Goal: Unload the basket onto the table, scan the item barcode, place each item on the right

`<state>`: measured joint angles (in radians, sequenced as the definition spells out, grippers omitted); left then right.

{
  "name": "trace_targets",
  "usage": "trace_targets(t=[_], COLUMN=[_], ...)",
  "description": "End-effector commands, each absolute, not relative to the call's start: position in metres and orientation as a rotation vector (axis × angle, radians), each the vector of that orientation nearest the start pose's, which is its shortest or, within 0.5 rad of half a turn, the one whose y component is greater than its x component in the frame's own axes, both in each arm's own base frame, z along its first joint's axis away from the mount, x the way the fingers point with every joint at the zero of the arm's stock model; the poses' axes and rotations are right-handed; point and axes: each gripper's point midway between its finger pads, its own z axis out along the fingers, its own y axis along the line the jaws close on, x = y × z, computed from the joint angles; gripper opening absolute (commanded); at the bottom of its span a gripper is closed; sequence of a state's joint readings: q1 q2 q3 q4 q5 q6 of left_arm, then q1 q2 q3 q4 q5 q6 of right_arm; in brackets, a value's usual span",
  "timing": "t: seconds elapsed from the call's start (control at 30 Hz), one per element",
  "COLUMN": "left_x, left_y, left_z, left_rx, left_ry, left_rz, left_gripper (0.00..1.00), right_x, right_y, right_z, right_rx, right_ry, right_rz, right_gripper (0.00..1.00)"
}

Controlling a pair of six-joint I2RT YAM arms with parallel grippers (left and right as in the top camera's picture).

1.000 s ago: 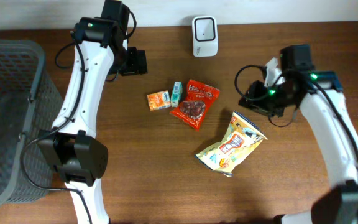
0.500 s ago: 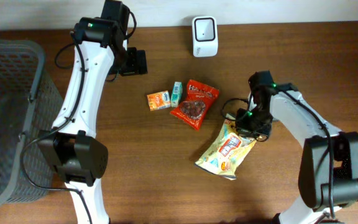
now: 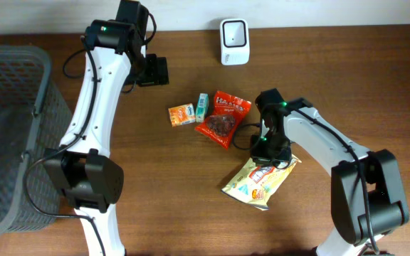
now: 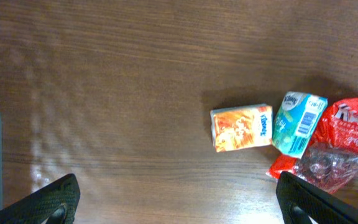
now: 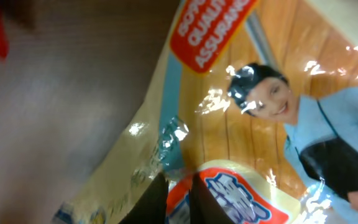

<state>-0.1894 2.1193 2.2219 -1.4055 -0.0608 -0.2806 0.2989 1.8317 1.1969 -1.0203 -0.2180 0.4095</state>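
A yellow snack bag [image 3: 258, 181] lies right of the table's middle. My right gripper [image 3: 266, 151] is down on the bag's upper end. In the right wrist view its two dark fingers [image 5: 156, 200] are nearly together, closing on a fold of the glossy bag [image 5: 272, 112]; the gripper [image 5: 180, 202] is still slightly open. The white barcode scanner [image 3: 233, 41] stands at the back edge. No barcode shows on the bag. My left gripper [image 3: 152, 71] hovers at the back left, open; in the left wrist view it [image 4: 178, 205] has only bare wood between its fingertips [image 4: 58, 198].
An orange box [image 3: 182, 114], a teal tissue pack [image 3: 203, 107] and a red snack bag [image 3: 223, 118] lie together mid-table, just left of my right gripper. They also show in the left wrist view: orange box [image 4: 241, 127], tissue pack [image 4: 298, 122]. A grey mesh basket [image 3: 6, 142] fills the left side.
My right arm swung left from the table's right side onto the yellow bag and its jaws closed further over it. The bag stayed about where it was. The left arm stayed still.
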Motion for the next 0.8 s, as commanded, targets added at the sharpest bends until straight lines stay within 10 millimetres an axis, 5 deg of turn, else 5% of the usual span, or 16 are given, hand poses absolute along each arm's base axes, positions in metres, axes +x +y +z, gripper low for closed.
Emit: trace_targets(t=[0.0, 0.07, 0.13, 0.23, 0.3, 0.33, 0.43, 0.53, 0.63, 0.77], left_x=[0.454, 0.454, 0.454, 0.454, 0.454, 0.454, 0.454, 0.454, 0.454, 0.454], left_y=[-0.075, -0.075, -0.075, -0.075, -0.075, -0.075, -0.075, -0.075, -0.075, -0.075], left_z=[0.186, 0.186, 0.186, 0.186, 0.186, 0.186, 0.186, 0.186, 0.186, 0.186], left_rx=[-0.144, -0.144, -0.144, -0.145, -0.143, -0.143, -0.144, -0.144, -0.144, -0.144], left_ry=[2.866, 2.866, 2.866, 2.865, 2.866, 2.866, 2.866, 2.865, 2.866, 2.866], left_rz=[0.007, 0.007, 0.007, 0.007, 0.006, 0.006, 0.007, 0.006, 0.007, 0.007], left_gripper=[0.99, 0.99, 0.99, 0.99, 0.99, 0.99, 0.99, 0.99, 0.99, 0.99], right_x=[0.296, 0.304, 0.298, 0.263, 0.234, 0.221, 0.220, 0.242, 0.287, 0.339], right_y=[0.094, 0.082, 0.079, 0.093, 0.113, 0.125, 0.137, 0.134, 0.132, 0.131], right_z=[0.025, 0.037, 0.076, 0.099, 0.086, 0.069, 0.030, -0.001, -0.002, 0.090], right_rx=[0.361, 0.394, 0.358, 0.178, 0.039, -0.030, 0.066, 0.115, 0.120, 0.071], right_ry=[3.182, 3.181, 3.265, 3.424, 3.507, 3.521, 3.458, 3.343, 3.188, 3.098], right_rz=[0.105, 0.135, 0.251, 0.326, 0.271, 0.242, 0.235, 0.309, 0.467, 0.619], right_gripper=[0.15, 0.05, 0.04, 0.04, 0.08, 0.18, 0.22, 0.22, 0.22, 0.06])
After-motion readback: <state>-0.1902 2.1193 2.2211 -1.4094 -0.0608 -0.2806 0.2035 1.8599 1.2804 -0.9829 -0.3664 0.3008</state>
